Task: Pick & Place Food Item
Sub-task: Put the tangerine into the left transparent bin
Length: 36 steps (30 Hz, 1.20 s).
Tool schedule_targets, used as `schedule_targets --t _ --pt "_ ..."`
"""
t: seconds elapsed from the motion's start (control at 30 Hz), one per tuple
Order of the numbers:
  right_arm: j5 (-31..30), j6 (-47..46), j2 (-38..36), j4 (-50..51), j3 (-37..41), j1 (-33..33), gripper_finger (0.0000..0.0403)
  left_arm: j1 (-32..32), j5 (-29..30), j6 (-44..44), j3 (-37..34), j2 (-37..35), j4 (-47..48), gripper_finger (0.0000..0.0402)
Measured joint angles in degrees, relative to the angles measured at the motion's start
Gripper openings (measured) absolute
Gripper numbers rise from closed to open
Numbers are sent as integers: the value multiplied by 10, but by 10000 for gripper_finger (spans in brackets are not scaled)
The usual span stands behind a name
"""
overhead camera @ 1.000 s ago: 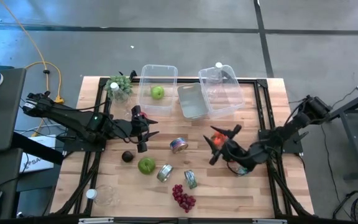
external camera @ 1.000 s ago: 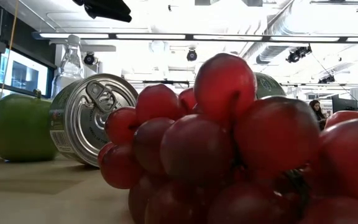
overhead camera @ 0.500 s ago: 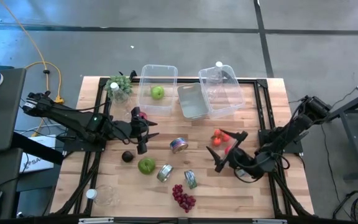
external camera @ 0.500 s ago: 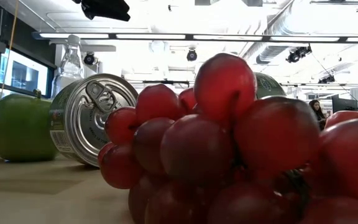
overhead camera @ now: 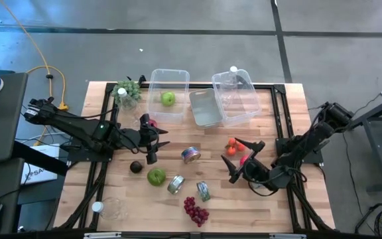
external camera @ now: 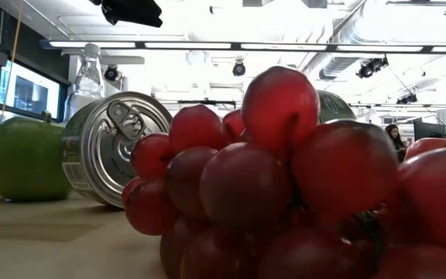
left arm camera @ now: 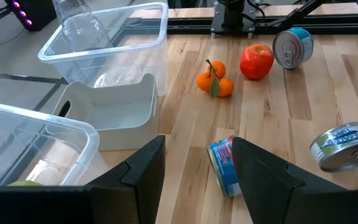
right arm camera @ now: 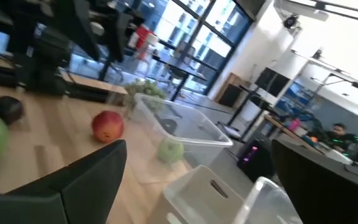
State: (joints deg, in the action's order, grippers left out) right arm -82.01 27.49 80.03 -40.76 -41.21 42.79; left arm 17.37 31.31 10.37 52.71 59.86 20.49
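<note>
No label or writing was legible on any can (overhead camera: pixel 191 155). The right gripper (overhead camera: pixel 243 162) hovered high over the table (overhead camera: pixel 277 199), arm folded back toward the right edge, fingers spread wide and empty; the oranges (overhead camera: pixel 233 147) and a red apple (overhead camera: pixel 245 159) rested on the wood below. The left gripper (overhead camera: pixel 156 142) hovered left of centre, arm stretched in from the left edge, fingers partly apart and holding nothing. A green apple (overhead camera: pixel 168 99) sat in the left bin (overhead camera: pixel 178 75).
</note>
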Motion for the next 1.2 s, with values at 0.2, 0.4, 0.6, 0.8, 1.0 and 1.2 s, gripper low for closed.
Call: schedule_targets --t 0.2,0.4,0.6,0.8,1.0,1.2 --pt "1 -10 0 8 0 16 389 0 0 -15 0 0 1 177" --pt "30 -12 0 8 0 30 389 0 0 -18 0 0 1 177" --pt "93 -75 0 11 0 39 386 0 0 -18 0 0 1 177" --pt "150 -121 0 84 0 39 386 0 0 -18 0 0 1 177" --pt "242 -239 0 203 0 21 385 0 0 -17 0 0 1 177" --pt "191 -362 0 303 0 1 384 0 0 -11 0 0 1 177"
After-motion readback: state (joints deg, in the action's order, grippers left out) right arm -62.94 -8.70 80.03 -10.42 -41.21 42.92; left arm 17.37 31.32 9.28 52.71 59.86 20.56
